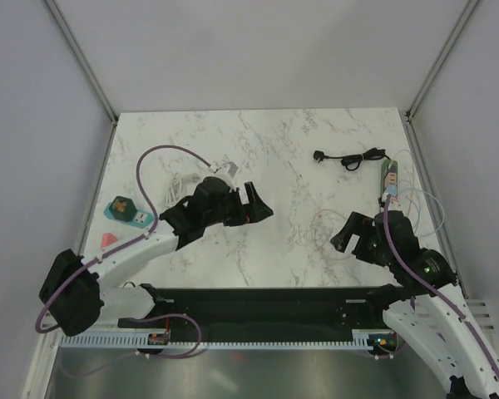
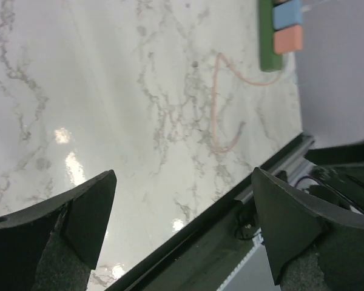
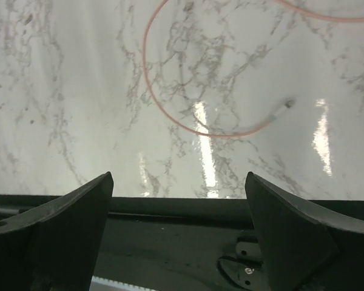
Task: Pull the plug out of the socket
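Plugs, one blue (image 2: 287,13) and one salmon (image 2: 288,40), sit on the green socket strip (image 2: 268,36) at the far right of the marble table (image 1: 274,141). The left wrist view cuts the strip off at the top edge, and whether either plug is fully seated cannot be told. From above the strip is small, and any print on it is too small to read. Thin white wires (image 1: 420,204) loop beside its near end, but where they attach is unclear. The left gripper (image 2: 182,177) hangs with fingers spread wide and nothing between them, over bare marble left of the table's middle, well apart from the strip. The right gripper (image 3: 179,177) is likewise spread and empty near the front edge, above a thin pink cable (image 3: 170,91) whose loop runs out of frame. A black cord (image 1: 353,160) lies just left of the strip. At the left edge a teal block (image 1: 126,210) carries marks too blurred to make out
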`<control>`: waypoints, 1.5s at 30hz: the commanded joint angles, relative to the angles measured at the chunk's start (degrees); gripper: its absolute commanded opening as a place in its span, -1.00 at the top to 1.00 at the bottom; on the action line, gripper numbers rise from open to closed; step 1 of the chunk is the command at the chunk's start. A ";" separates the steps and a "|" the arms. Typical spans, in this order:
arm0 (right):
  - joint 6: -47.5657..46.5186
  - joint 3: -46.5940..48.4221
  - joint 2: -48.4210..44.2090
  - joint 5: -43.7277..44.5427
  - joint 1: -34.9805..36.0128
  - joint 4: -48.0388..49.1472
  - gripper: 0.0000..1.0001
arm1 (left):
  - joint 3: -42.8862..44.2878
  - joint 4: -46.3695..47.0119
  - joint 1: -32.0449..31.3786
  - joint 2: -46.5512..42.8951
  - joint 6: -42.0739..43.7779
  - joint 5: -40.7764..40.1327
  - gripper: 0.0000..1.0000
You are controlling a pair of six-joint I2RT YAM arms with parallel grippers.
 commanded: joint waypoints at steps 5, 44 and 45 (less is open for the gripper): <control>-5.08 8.12 10.47 8.68 -0.22 -3.14 -0.96 | 11.05 -18.84 0.00 8.11 1.66 -15.84 -0.99; -29.78 38.20 62.09 21.85 -34.93 15.67 -0.96 | -0.37 -7.52 -8.70 -5.69 16.95 3.65 -0.99; -30.13 37.76 62.53 20.64 -35.89 16.55 -0.96 | -0.46 -7.34 -8.79 -5.69 16.95 3.56 -0.99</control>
